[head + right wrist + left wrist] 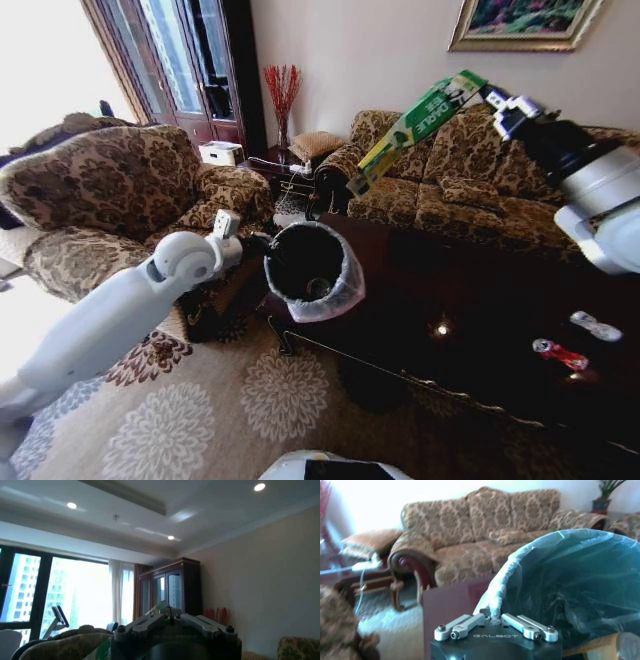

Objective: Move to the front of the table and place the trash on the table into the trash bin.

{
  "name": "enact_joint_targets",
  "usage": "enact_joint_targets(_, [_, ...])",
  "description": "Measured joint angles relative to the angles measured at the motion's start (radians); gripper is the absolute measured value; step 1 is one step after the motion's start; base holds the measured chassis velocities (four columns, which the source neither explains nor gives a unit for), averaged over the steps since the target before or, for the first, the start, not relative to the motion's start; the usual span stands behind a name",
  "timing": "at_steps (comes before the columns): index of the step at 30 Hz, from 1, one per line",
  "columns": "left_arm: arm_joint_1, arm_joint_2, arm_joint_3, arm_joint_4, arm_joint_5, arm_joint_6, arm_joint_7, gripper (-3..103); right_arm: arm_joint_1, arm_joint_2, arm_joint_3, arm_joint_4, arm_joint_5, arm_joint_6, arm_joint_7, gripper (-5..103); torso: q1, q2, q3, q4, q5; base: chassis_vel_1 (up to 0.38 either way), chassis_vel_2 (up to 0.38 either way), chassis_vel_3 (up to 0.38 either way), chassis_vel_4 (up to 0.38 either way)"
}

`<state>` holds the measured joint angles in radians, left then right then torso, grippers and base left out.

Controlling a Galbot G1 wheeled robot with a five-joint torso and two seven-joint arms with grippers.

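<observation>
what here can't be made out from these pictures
- Head view: what lies inside the trash bin; something small shows at the bottom, too dark to identify.
- Head view: the table; its right side is cut off by the edge.
- Right wrist view: the green-yellow box held by the right end effector; the end effector's body hides most of it.
- Left wrist view: the left end effector pinches the bin's bag; the bin below is hidden.

Patterned sofa (pixel 470 180), armchair (pixel 110 200), floral rug (pixel 240 400)

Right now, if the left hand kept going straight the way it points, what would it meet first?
The bin. The left hand is shut on the liner's rim, so pushing on would press straight into the bag and the bin wall behind it, probably shoving the bin across the table.
</observation>
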<state>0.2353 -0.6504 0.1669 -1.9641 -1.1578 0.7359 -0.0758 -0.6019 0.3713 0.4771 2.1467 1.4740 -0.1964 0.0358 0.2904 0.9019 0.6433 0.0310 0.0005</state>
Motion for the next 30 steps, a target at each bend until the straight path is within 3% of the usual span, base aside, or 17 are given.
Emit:
enact_joint_targets(2, [-0.104, -0.057, 0.109, 0.049, -0.004, 0.000, -0.003, 0, -0.027, -0.013, -0.001, 0.017, -0.031, 0.000, -0.009, 0, 0.000, 0.000, 0.000, -0.0006, -0.0001, 0.000, 0.000, 0.000, 0.000])
enact_joint_targets(8, [-0.188, -0.111, 0.235, 0.103, -0.006, 0.000, -0.007, 0, -0.037, -0.029, -0.003, 0.026, -0.087, 0.000, -0.038, 0, 0.000, 0.000, 0.000, -0.0003, 0.0000, 0.000, 0.000, 0.000, 0.000])
enact_joint_targets(11, [-0.226, -0.123, 0.300, 0.141, -0.023, 0.000, -0.008, 0, -0.056, -0.060, -0.002, 0.024, -0.155, 0.008, -0.094, 0, 0.000, 0.000, 0.000, -0.0002, -0.0007, 0.000, 0.000, 0.000, 0.000])
enact_joint_targets(19, [-0.291, -0.126, 0.354, 0.155, -0.044, 0.000, 0.002, 0, -0.074, -0.077, -0.037, -0.010, -0.297, 0.042, -0.208, 0, 0.000, 0.000, 0.000, -0.0001, -0.0003, 0.000, 0.000, 0.000, 0.000])
enact_joint_targets(30, [-0.326, -0.176, 0.396, 0.155, -0.061, 0.000, -0.008, 0, -0.091, -0.082, -0.076, 0.016, -0.398, 0.050, -0.314, -3, 0.000, 0.000, 0.000, -0.0003, -0.0004, 0.000, 0.000, 0.000, 0.000])
